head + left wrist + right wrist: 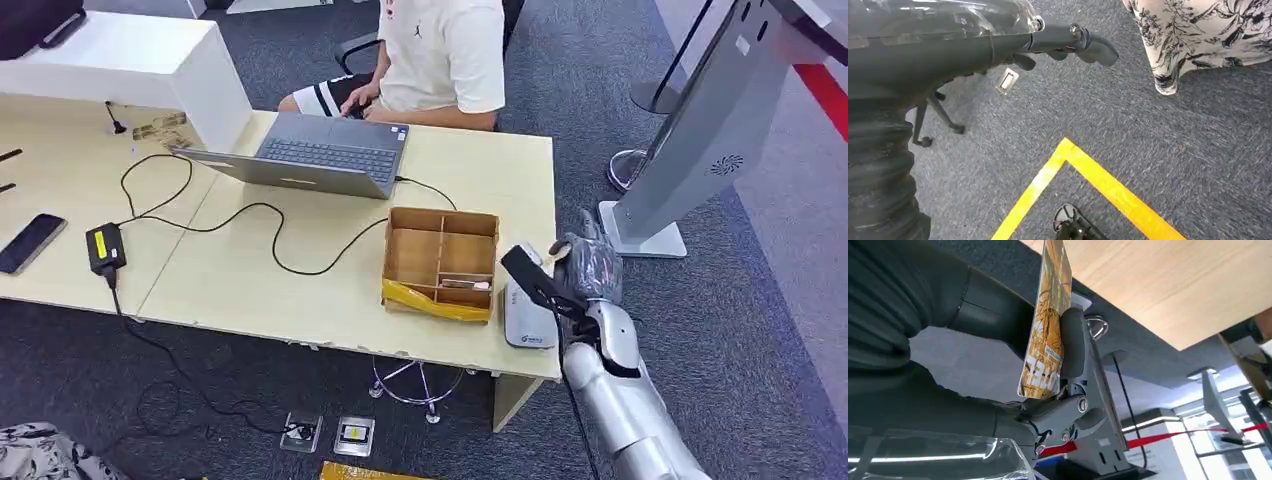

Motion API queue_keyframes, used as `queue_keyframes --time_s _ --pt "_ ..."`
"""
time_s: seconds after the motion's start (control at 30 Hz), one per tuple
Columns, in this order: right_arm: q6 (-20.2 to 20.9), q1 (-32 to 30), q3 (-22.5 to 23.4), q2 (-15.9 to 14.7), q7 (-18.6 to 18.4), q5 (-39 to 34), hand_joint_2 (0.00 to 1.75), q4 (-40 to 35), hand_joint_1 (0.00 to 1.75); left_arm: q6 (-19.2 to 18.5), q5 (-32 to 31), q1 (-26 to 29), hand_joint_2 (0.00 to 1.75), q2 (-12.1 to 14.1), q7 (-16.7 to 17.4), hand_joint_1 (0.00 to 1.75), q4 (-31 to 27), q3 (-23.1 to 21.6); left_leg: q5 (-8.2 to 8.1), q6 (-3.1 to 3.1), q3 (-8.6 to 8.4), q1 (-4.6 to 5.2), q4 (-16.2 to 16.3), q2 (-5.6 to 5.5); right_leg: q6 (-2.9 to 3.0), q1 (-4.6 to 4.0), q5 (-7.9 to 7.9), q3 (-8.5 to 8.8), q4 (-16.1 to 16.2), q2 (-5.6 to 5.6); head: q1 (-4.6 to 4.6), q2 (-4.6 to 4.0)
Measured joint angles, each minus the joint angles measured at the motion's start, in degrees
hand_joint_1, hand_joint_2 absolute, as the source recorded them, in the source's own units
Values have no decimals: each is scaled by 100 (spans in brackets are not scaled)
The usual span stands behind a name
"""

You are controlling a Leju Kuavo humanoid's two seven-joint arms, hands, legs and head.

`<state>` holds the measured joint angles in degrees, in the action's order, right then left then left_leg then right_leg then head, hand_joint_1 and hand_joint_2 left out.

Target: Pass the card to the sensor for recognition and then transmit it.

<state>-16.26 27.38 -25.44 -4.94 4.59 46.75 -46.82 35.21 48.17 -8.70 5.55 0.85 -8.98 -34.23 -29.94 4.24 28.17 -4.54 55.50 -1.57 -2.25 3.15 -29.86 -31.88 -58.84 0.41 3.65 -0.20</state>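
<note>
Right hand (588, 268) is raised off the desk's right end, just beside the white sensor (526, 318) that sits at the desk corner. It is clamped on the card (1047, 325), thumb on one face and darker fingers (993, 315) on the other. Card shows at an angle in the right wrist view, its long axis roughly parallel to the palm and the far end poking out past the fingers toward the desk (300, 270) edge. Printed face is yellow-brown with white blocky characters near the thumb end; can't read them. From the head view the card itself is too small to make out against the hand.

Left hand (1068, 42) hangs low over grey carpet with a yellow tape corner (1068, 150) on the floor. Fingers are slightly curled and apart, with nothing in them.

Cardboard divider box (441, 262) sits on the desk just left of the sensor. It has several compartments, and one front cell has a small pale item I can't identify. Yellow tape runs along its front wall.

Open grey laptop (320, 152) is behind the box, with a person in a white T-shirt (440, 50) seated at it. There is a small blue sticker on the laptop deck, unreadable. Black power brick (104, 247) with a yellow label is at left, its cable running to the laptop. Phone (32, 241) is at the far left.
</note>
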Motion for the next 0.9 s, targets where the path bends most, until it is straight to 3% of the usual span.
queue_keyframes --time_s 0.53,0.9 --pt "42 -314 83 -75 53 -120 175 0 175 0 -254 -113 175 -125 -50 0 238 39 0 0 2 0 0 0 -1 0 1 2 0 -1 -2 0" --pt "42 -575 -2 352 105 -201 175 50 175 0 -280 -179 175 -232 -173 0 367 225 0 0 3 0 -1 0 -1 0 1 3 0 -1 -4 0"
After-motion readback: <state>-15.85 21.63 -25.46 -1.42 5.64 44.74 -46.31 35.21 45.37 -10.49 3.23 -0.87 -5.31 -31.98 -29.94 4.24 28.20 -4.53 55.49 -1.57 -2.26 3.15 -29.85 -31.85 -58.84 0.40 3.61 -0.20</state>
